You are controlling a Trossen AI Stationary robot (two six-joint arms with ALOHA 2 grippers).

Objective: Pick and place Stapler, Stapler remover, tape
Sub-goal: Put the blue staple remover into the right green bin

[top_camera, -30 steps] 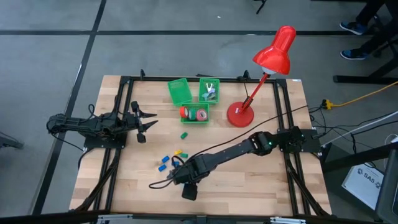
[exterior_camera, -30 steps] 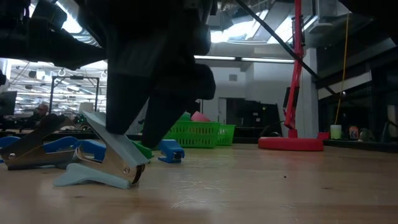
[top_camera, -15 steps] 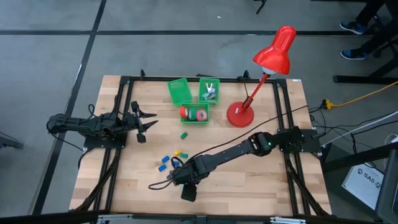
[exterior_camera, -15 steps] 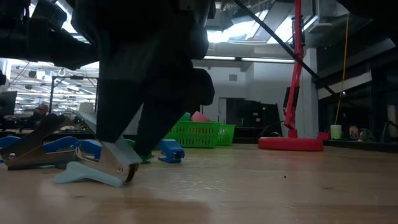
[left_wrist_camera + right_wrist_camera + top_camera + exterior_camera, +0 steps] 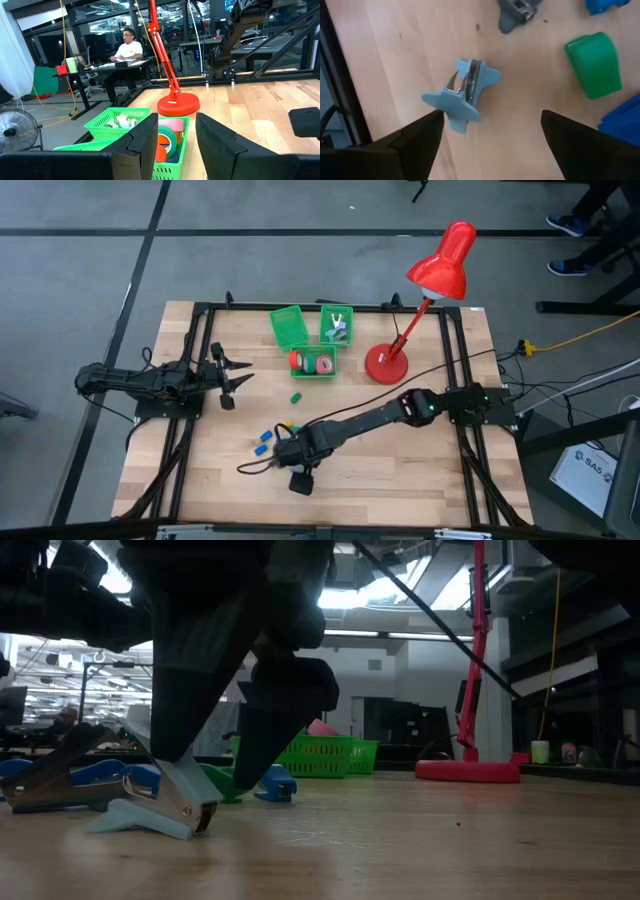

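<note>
A wooden counter (image 5: 420,470) carries a red lamp (image 5: 432,290) near its far edge. Beside the lamp's base sit three green baskets (image 5: 290,327); one holds red, green and pink tape (image 5: 167,141) rolls.

The right arm reaches from the lamp's side across the counter, low and stretched out, well in front of the baskets. Its right gripper (image 5: 490,132) hangs over a pale blue stapler remover (image 5: 462,95). The fingers (image 5: 412,137) are spread wide and released, one on each side of the remover, which lies free on the wood. A green stapler (image 5: 594,64) and blue staplers (image 5: 625,120) lie just beside it, nearer the lamp.

The left arm waits by the counter's edge, far from the lamp. Its left gripper (image 5: 175,145) points toward the baskets, fingers narrowly apart, holding nothing.
</note>
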